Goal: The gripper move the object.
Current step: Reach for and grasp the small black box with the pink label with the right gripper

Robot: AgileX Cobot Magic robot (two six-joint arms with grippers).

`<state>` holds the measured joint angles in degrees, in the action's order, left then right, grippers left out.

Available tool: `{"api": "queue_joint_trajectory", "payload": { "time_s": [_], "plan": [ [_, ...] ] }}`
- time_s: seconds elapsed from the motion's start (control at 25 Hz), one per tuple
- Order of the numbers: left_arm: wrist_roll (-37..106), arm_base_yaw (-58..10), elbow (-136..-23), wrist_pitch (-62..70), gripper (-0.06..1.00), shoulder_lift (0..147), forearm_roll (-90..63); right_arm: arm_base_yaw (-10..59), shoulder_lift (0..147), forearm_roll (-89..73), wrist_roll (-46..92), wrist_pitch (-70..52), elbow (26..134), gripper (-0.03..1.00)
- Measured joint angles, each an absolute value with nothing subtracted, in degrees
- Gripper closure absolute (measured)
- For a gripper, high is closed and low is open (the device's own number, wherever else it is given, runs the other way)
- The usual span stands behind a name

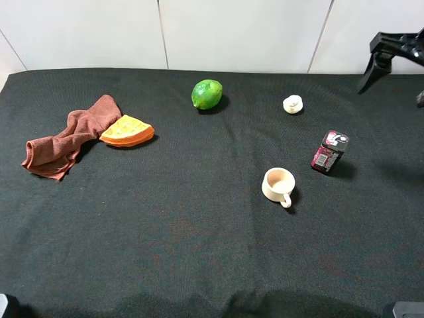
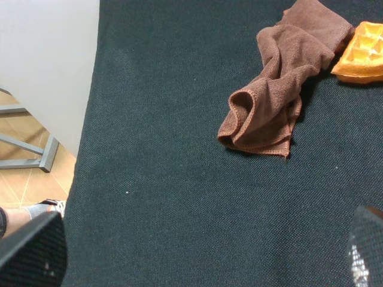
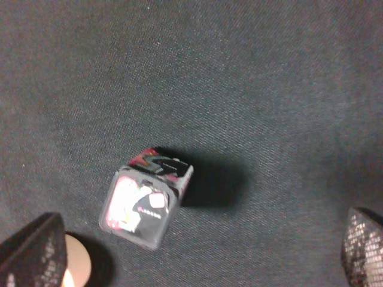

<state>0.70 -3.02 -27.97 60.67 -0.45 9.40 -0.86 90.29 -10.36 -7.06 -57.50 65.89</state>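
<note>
The object (image 1: 329, 152) is a small upright box, black with magenta sides and a white-marked top. It stands on the black cloth at the right, just right of a cream mug (image 1: 277, 186). In the right wrist view the box (image 3: 146, 197) stands ahead of my right gripper (image 3: 197, 254), apart from it. The fingertips (image 3: 33, 251) are spread wide and hold nothing. My left gripper (image 2: 200, 254) is open and empty over bare cloth near the table's left edge. Only my right gripper shows in the exterior view.
A small white lump (image 1: 292, 104) lies behind the box and a green lime (image 1: 207, 94) at back centre. A brown rag (image 1: 66, 138) and an orange waffle piece (image 1: 127, 130) lie at the left. My right gripper hangs at the back right corner.
</note>
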Motion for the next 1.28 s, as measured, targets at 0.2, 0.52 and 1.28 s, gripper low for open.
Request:
{"api": "queue_joint_trajectory", "payload": {
  "time_s": [0.2,0.52,1.28],
  "plan": [
    [0.70,-3.02,-27.97,60.67,-0.05,-0.45,9.40,2.05,92.83,-7.82,-12.84,-55.46,65.89,0.27],
    [0.70,-3.02,-27.97,60.67,-0.05,-0.45,9.40,5.44,96.25,-5.48,-22.73,-53.90,65.89,0.27],
    [0.70,-3.02,-27.97,60.67,-0.05,-0.45,9.40,8.90,105.67,-6.88,-24.58,-52.53,65.89,0.27]
  ]
}}
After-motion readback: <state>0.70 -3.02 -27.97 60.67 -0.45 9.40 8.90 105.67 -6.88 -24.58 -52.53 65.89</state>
